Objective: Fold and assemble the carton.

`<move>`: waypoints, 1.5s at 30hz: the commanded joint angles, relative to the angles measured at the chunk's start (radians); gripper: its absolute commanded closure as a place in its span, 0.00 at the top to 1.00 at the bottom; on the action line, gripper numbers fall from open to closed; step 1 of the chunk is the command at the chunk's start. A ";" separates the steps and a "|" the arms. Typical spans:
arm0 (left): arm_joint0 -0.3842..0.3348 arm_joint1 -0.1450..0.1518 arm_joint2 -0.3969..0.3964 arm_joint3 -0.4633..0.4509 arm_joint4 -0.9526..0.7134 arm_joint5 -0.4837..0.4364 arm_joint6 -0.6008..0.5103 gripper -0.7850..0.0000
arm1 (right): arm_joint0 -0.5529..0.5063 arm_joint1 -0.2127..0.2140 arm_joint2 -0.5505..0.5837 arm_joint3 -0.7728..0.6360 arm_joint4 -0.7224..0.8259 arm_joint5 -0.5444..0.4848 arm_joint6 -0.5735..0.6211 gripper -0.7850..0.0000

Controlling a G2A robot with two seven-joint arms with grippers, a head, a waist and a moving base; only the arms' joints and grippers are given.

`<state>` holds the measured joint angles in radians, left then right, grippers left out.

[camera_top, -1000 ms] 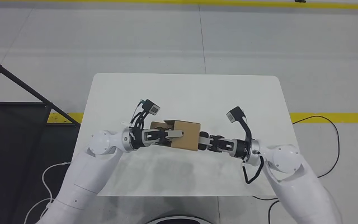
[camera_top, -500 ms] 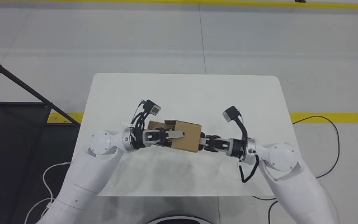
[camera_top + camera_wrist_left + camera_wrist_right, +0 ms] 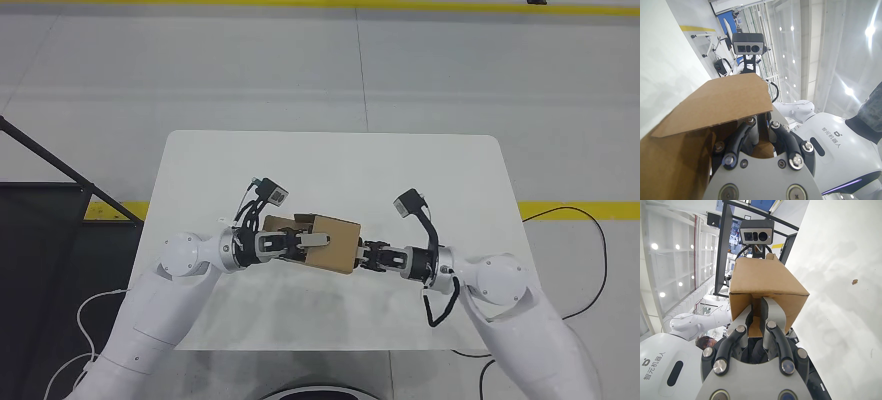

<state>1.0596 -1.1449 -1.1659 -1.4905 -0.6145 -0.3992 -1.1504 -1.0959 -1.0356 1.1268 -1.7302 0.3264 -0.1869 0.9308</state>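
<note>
Clamping the brown carton [image 3: 335, 236] is left claw [image 3: 762, 123]; right claw [image 3: 759, 306] pushes at its end.

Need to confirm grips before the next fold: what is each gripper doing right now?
Left gripper: closed, holding a wall of the carton.
Right gripper: partly open, pushing against the carton at its other end.

White arms [image 3: 160, 300], black cables [image 3: 436, 306]

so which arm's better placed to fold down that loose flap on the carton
Probably left: the left arm grips the carton at its open end, beside the loose flap; the right arm pushes at the opposite end, better kept as anchor.
</note>
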 commanded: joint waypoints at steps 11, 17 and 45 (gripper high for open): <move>0.000 -0.001 0.004 0.000 -0.005 -0.002 0.002 0.00 | -0.004 -0.005 -0.002 0.003 0.005 -0.014 -0.011 0.25; -0.001 -0.002 0.004 0.003 -0.008 -0.005 0.002 0.00 | -0.002 -0.007 -0.004 0.007 0.010 -0.018 -0.013 0.29; 0.004 -0.001 -0.011 -0.002 -0.018 -0.008 0.000 0.00 | -0.100 0.013 0.153 0.047 0.168 -0.151 0.089 0.32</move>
<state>1.0641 -1.1456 -1.1772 -1.4934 -0.6318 -0.4074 -1.1499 -1.1930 -1.0233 1.2734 -1.6813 0.4905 -0.3345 1.0168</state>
